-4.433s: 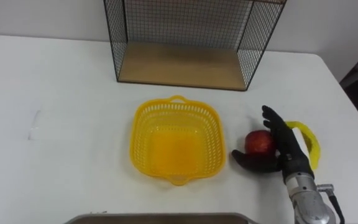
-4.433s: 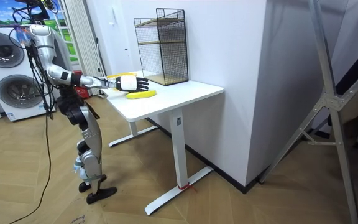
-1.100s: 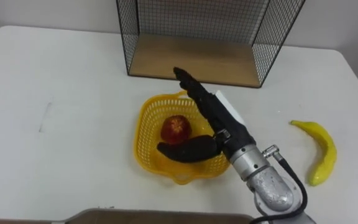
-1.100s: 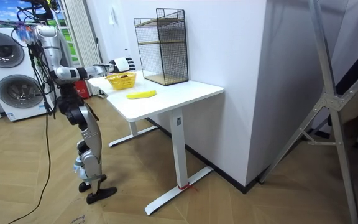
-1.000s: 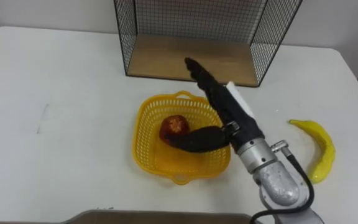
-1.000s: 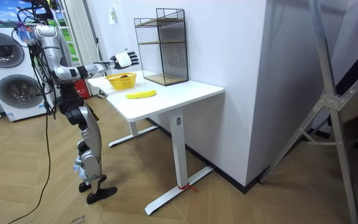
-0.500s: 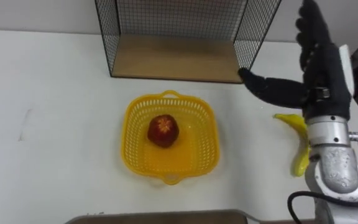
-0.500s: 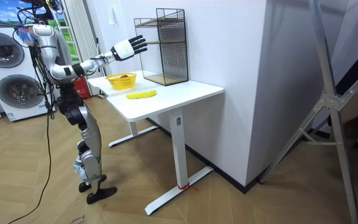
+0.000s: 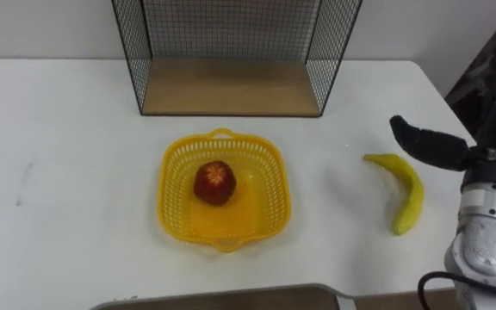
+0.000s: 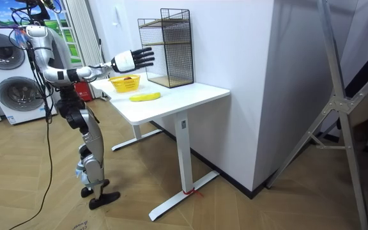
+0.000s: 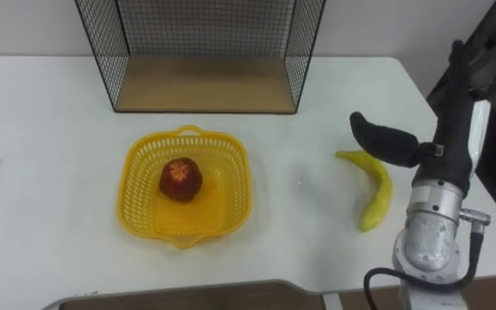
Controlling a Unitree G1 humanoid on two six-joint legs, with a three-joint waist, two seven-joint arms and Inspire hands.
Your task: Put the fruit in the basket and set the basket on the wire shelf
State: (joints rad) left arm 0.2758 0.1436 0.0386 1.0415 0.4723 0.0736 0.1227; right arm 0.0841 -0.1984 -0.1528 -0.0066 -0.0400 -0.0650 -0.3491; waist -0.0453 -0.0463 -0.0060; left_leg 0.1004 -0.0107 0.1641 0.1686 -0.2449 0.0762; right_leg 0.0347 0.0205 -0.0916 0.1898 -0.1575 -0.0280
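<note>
The red apple point(image 9: 214, 182) sits in the yellow plastic mesh basket point(image 9: 170, 175); the curved yellow banana point(image 9: 408, 195) lies near the right edge of the white desk point(image 9: 76, 155). The right robot hand point(image 11: 453, 129) hovers spread above it, and a clumsy descent might nudge it off.

One apple point(image 9: 214, 182), one banana point(image 9: 406, 198), one basket point(image 9: 171, 203), one wire shelf point(image 9: 231, 87)

Apple point(image 9: 214, 182): off the table point(image 9: 58, 129), now lying in the basket point(image 9: 172, 213). Right hand point(image 11: 450, 129): withdrawn from over the basket, swung right, held raised near the banana point(image 9: 407, 194), empty, fingers straight, thumb spread.
</note>
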